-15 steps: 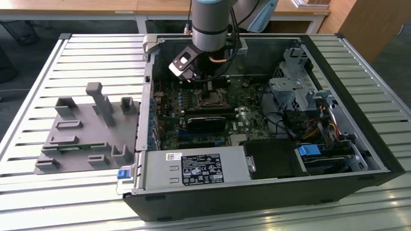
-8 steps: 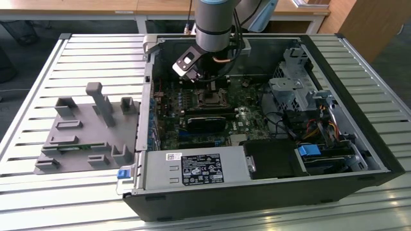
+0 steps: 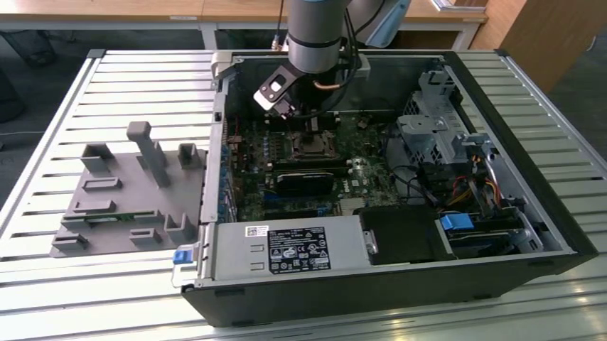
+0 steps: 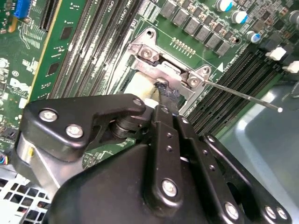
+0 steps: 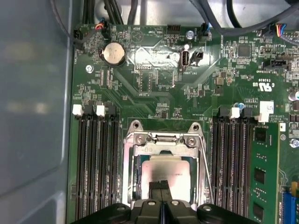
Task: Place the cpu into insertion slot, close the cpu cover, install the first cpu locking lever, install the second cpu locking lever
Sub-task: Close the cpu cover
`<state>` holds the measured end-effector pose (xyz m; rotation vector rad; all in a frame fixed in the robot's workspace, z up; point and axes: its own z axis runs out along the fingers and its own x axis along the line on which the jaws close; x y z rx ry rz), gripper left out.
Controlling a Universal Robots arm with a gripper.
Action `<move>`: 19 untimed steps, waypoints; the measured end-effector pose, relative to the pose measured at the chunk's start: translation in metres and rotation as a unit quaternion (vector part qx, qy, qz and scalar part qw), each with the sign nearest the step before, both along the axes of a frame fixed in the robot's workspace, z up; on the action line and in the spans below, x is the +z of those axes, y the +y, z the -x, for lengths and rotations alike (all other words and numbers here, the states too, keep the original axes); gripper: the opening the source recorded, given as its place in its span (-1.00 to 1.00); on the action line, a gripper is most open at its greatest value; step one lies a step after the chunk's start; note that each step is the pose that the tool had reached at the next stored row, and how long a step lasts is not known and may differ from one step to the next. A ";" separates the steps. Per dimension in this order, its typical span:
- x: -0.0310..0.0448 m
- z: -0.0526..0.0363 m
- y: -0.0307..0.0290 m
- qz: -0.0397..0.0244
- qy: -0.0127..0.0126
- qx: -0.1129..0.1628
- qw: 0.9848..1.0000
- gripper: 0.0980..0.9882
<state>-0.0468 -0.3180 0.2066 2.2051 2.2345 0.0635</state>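
Note:
The cpu (image 5: pixel 163 172), a pale square chip, lies in the insertion slot (image 5: pixel 138 186) on the green motherboard. The silvery cpu cover (image 5: pixel 164 141) seems to lie down around it, the chip showing through its cut-out. My gripper (image 5: pixel 161 185) hangs straight over the socket with its black fingers pressed together, tips resting at the chip's top and nothing between them. In the second wrist view the gripper (image 4: pixel 164 91) touches down beside the cover's hinge plate (image 4: pixel 154 58), and a thin locking lever (image 4: pixel 243 97) sticks out free over the memory slots. The exterior view shows the gripper (image 3: pixel 308 131) above the socket (image 3: pixel 308 147).
The open computer case holds a grey power supply (image 3: pixel 284 250) in front, a black module (image 3: pixel 305 177) by the socket and a drive cage (image 3: pixel 436 131) on the exterior view's right. Memory slots (image 5: pixel 96 158) flank the socket. A grey fixture (image 3: pixel 124 192) lies outside the case.

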 end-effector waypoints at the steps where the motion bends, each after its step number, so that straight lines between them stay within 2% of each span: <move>1: 0.0000 0.0013 0.0000 0.000 -0.002 0.000 1.000 -0.98; 3: 0.0000 0.0040 -0.0002 0.000 -0.005 0.001 1.000 -0.98; 5: -0.0005 0.0061 -0.0004 0.000 -0.006 0.002 1.000 -0.98; 13: -0.0057 0.0061 -0.0005 0.000 -0.006 0.002 1.000 -0.98; 19: -0.0086 -0.0017 -0.0008 0.001 -0.008 0.002 1.000 -0.98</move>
